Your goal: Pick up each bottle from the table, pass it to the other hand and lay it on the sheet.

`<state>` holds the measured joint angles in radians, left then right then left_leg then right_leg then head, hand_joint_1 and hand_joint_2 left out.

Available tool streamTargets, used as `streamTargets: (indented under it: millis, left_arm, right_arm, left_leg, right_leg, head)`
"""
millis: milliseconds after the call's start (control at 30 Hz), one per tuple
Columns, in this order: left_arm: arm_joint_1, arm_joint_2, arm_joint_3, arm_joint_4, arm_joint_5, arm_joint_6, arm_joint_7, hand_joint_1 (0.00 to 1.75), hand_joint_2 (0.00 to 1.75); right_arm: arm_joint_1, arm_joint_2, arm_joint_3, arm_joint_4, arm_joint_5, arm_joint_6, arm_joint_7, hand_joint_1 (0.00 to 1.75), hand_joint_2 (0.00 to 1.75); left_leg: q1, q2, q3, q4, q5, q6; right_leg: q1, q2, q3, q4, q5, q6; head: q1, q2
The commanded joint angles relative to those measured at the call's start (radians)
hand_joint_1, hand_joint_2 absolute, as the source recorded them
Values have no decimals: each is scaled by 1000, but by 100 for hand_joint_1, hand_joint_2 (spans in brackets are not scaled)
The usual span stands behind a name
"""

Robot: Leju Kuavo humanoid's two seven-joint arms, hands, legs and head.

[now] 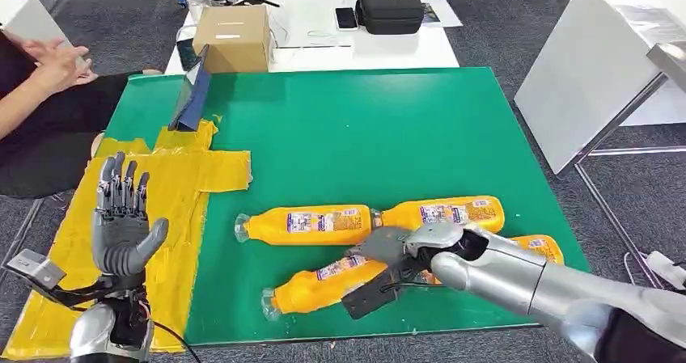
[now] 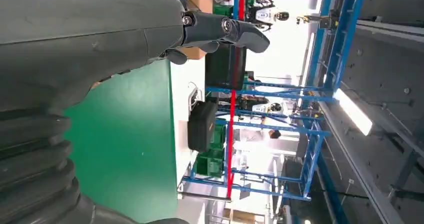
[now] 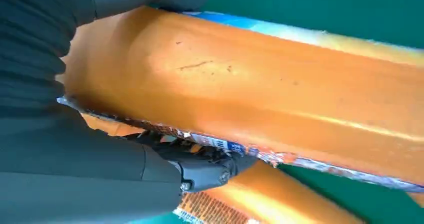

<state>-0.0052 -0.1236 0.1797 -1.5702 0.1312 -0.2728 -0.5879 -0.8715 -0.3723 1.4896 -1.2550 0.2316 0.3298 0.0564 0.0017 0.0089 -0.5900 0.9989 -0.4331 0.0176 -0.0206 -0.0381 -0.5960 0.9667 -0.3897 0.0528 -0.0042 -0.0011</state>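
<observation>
Right now the risk is a bad grab: the right hand (image 1: 387,259) is down on a tight cluster of bottles, so its fingers could catch two at once or nudge a neighbour and roll it toward the near edge of the green mat (image 1: 364,128). Near bottle (image 1: 323,282) lies on its side, cap to the left, w/ the right hand over its right half; in the right wrist view the thumb and darker fingers (image 3: 210,166) sit either side of an orange body (image 3: 260,99), touching it, so I judge it's clamped on the near bottle, tho it hasn't left the mat. A 2nd bottle (image 1: 303,225) lies just beyond it, a 3rd (image 1: 443,213) butts against that one to the right, and a 4th (image 1: 540,246) peeks out behind the right arm. Left hand (image 1: 121,217) is held upright over the yellow sheet (image 1: 174,185) at left, fingers apart, holding nothing, well apart from the bottles, so the pass needs a long carry across; a weak grip could slip on the way.
</observation>
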Motion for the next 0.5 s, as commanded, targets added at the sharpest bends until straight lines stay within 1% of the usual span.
streamTargets:
  millis: [33, 67, 100, 133, 167, 200, 233, 267, 300, 333, 367, 400, 500]
  left_arm:
    - [1, 21, 17, 18, 23, 13, -3, 0, 175]
    - [1, 19, 25, 13, 33, 22, -5, 0, 175]
    - [0, 21, 26, 12, 36, 21, -4, 0, 175]
    - [-2, 16, 33, 11, 42, 31, -4, 0, 175]
    - [-8, 9, 42, 10, 53, 40, -6, 0, 175]
    - [-7, 9, 42, 7, 55, 40, -5, 0, 175]
    - [-7, 10, 43, 6, 56, 40, -5, 0, 175]
    - [-7, 10, 43, 6, 56, 40, -5, 0, 175]
    - [-6, 9, 42, 6, 56, 40, -5, 0, 175]
    - [-6, 6, 45, 5, 58, 48, -6, 0, 175]
    - [-3, -2, 55, -2, 63, 60, -9, 0, 175]
    - [0, -6, 64, -9, 69, 65, -11, 0, 175]
    - [4, -17, 74, -17, 85, 72, -1, 0, 175]
  right_arm:
    - [277, 87, -293, 129, -27, -237, -178, 175, 175]
    - [375, 121, -396, 109, -12, -282, -234, 175, 175]
    - [412, 129, -426, 94, 21, -279, -238, 175, 175]
    - [456, 144, -478, 75, 13, -284, -255, 175, 175]
    - [522, 174, -553, 54, 12, -303, -297, 175, 175]
    - [547, 184, -577, 39, 34, -301, -302, 175, 175]
    - [552, 183, -581, 35, 38, -300, -301, 175, 175]
    - [552, 183, -581, 35, 38, -300, -301, 175, 175]
    - [553, 184, -586, 29, 43, -296, -298, 175, 175]
    - [572, 197, -624, 22, 46, -292, -305, 175, 175]
    - [620, 231, -692, 1, 56, -301, -344, 175, 175]
    - [653, 253, -730, -27, 56, -305, -367, 175, 175]
    - [723, 309, -816, -107, 35, -312, -407, 175, 175]
  left_leg:
    - [2, 0, 4, -2, -1, -2]
    - [2, 0, 2, -2, 0, -1]
    - [2, 0, 5, -3, -1, -2]
    - [3, -1, 4, -2, -1, -2]
    - [2, -1, 3, -2, -1, -2]
    - [3, -1, 2, -1, -1, -1]
    - [3, -2, 2, -2, -1, -1]
    - [3, -3, 5, -2, -2, -2]
    - [3, -2, 4, -1, -3, -2]
    - [2, -2, 1, -1, -1, -2]
    - [3, -2, 2, -1, -2, -2]
    - [2, -2, 0, 0, -1, -1]
    - [3, -1, 0, 0, -2, -2]
  right_leg:
    - [2, 3, 4, -3, 0, -3]
    - [2, 2, 3, -2, 0, -2]
    - [2, 3, 5, -3, -1, -3]
    - [2, 2, 4, -3, -1, -3]
    - [2, 1, 3, -2, -1, -2]
    - [3, 1, 3, -2, -1, -2]
    - [2, 0, 3, -2, -1, -2]
    - [3, 2, 5, -2, -3, -4]
    - [3, 3, 5, -1, -3, -4]
    - [2, 1, 2, -1, -2, -3]
    - [3, 2, 2, -1, -2, -3]
    - [2, 1, 1, 0, -2, -3]
    - [2, 3, 0, 0, -3, -3]
  head:
    - [0, 0]
    - [0, 0]
    - [0, 0]
    - [-1, 0]
    - [0, 0]
    - [0, 0]
    - [0, 0]
    - [0, 0]
    - [-1, 0]
    - [0, 0]
    - [0, 0]
    - [0, 0]
    - [0, 0]
